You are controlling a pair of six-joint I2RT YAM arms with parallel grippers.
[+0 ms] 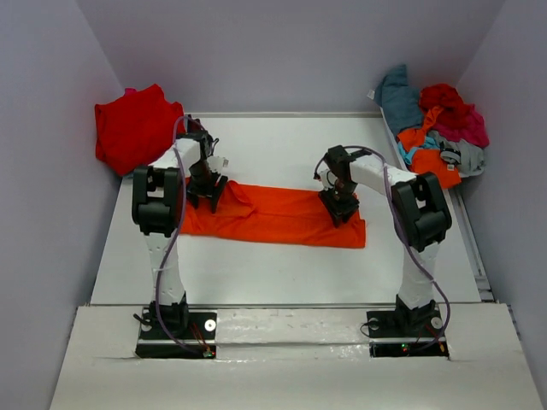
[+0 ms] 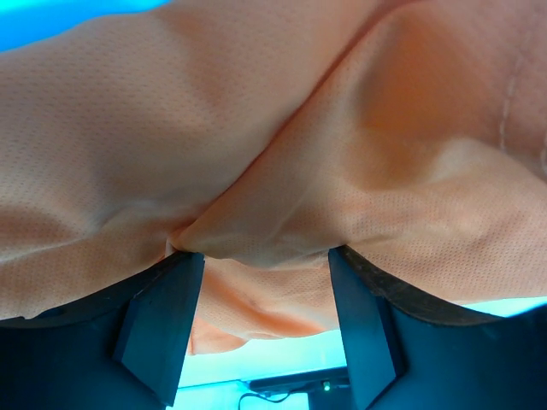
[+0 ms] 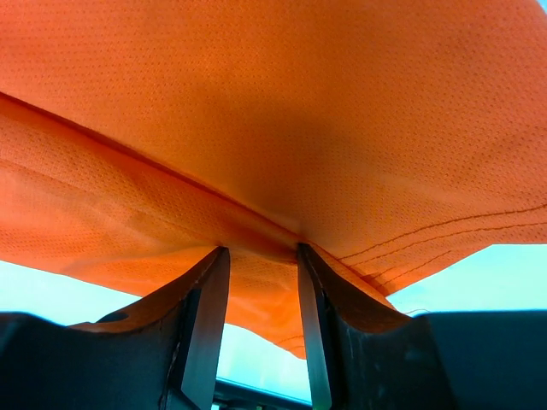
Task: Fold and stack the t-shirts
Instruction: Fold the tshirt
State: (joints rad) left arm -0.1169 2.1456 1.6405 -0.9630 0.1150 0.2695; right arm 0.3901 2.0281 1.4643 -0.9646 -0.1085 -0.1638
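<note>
Our surface: one shirt across the middle, more shirts at both far corners.

We see the flat shirt (image 1: 273,213) lying across the middle of the surface (image 1: 282,145), running left to right. The left claw (image 1: 207,195) sits on its left end and the right claw (image 1: 340,207) on it nearer the right end, well apart, the left one open and the right one with a fold of cloth between its fingers. Behind them, a stack of shirts lies in the far left corner against the wall, and a heap of shirts (image 1: 436,128) fills the far right corner.
</note>
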